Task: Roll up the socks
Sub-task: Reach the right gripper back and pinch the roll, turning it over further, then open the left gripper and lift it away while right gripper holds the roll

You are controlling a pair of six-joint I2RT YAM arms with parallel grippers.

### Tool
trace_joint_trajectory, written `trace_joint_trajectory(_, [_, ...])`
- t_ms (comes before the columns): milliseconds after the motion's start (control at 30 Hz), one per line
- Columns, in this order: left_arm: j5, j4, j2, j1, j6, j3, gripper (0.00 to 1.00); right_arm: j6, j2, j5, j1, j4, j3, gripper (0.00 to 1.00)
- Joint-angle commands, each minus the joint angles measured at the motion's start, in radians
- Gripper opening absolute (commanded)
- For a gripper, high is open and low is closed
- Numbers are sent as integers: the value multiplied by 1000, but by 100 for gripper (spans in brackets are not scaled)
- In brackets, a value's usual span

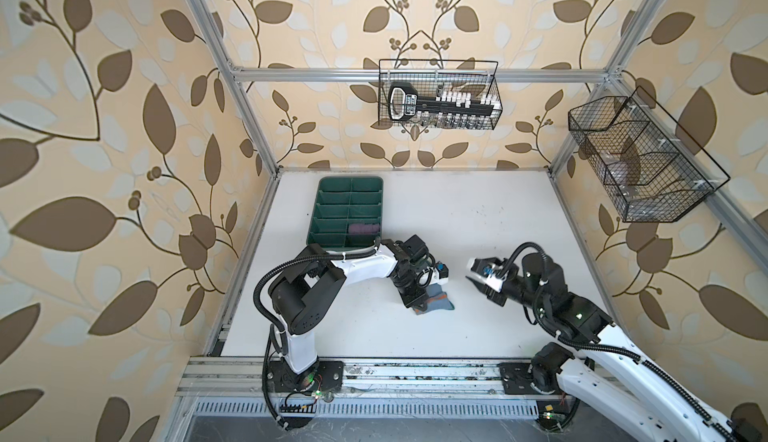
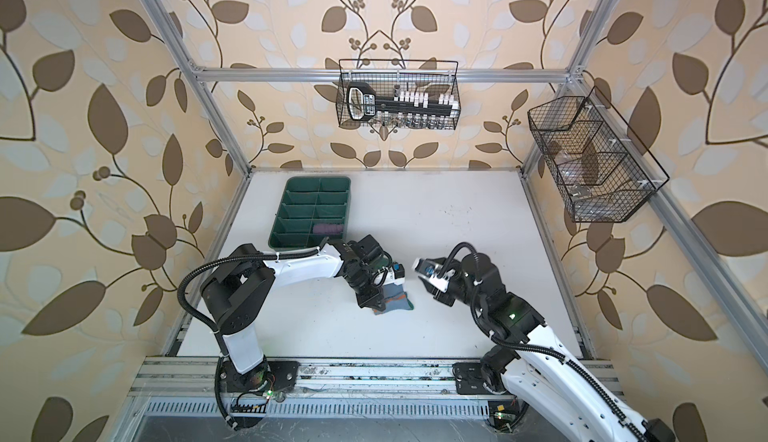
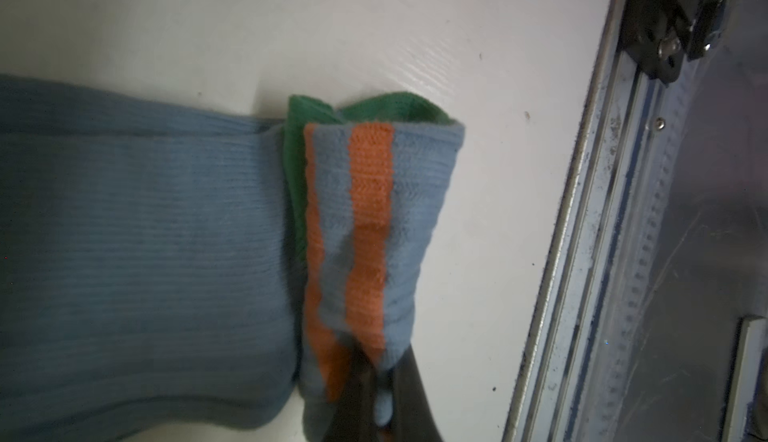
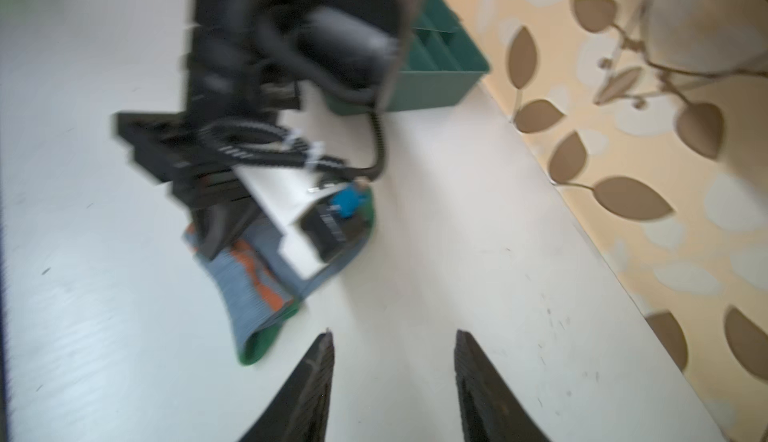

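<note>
the grey-blue sock (image 3: 145,252) lies on the tabletop (image 1: 478,211) about midway between the left and right edges, a little nearer the front edge than the back. its striped cuff end is turned back over the leg, so the orange bands and a sliver of green lining face up. that looks like the first turn of a roll. the left fingers (image 3: 374,394) are closed tight on the edge of that folded part, pinching the knit between them. this grip most likely keeps the fold from springing open, since a soft sock relaxes as soon as it is let go. the rest of the sock lies flat, which gives the roll a straight run.

the right fingers (image 1: 473,271) hang to the right of the sock, clear of it. they are parted about halfway with nothing between them, and they point toward the fabric. they seem placed to steady the free end or take over the fold.

the purple sock (image 1: 365,227) sits bundled in the green tray (image 1: 319,194) at the back left corner of the tabletop. it is in the right-hand column, second compartment from the near end. judging by that, one sock is done and stowed, and this roll has barely begun.
</note>
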Motion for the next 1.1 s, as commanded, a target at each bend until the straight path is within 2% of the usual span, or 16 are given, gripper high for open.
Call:
trace_joint_trajectory(0, [44, -91, 11, 21, 7, 13, 0, -205, 30, 220, 182, -8, -60, 49])
trace_joint_trajectory(100, [41, -96, 21, 30, 3, 22, 0, -263, 128, 345, 331, 135, -111, 51])
trace_joint_trajectory(200, [41, -103, 35, 32, 2, 35, 0, -253, 288, 381, 388, 287, -120, 53])
trace_joint_trajectory(367, [41, -102, 37, 40, 6, 38, 0, -256, 530, 369, 394, 479, -117, 55])
trace_joint_trajectory(500, [41, -97, 29, 40, 6, 32, 0, -254, 680, 366, 350, 567, -90, 55])
trace_joint_trajectory(633, [28, -95, 17, 40, 5, 31, 0, -228, 765, 393, 332, 481, -25, 46])
trace_joint_trajectory(700, [9, -80, -5, 41, -2, 24, 3, -218, 761, 392, 332, 418, -14, 41])
trace_joint_trajectory(833, [-35, -43, -78, 47, -18, 8, 17, -179, 708, 342, 337, 272, -11, 17])
trace_joint_trajectory(933, [-85, -13, -154, 62, -34, -3, 23, -125, 691, 321, 345, 108, 34, 4])
trace_joint_trajectory(1067, [-226, 96, -345, 104, -77, -75, 32, -16, 734, 218, 328, -166, 130, 3])
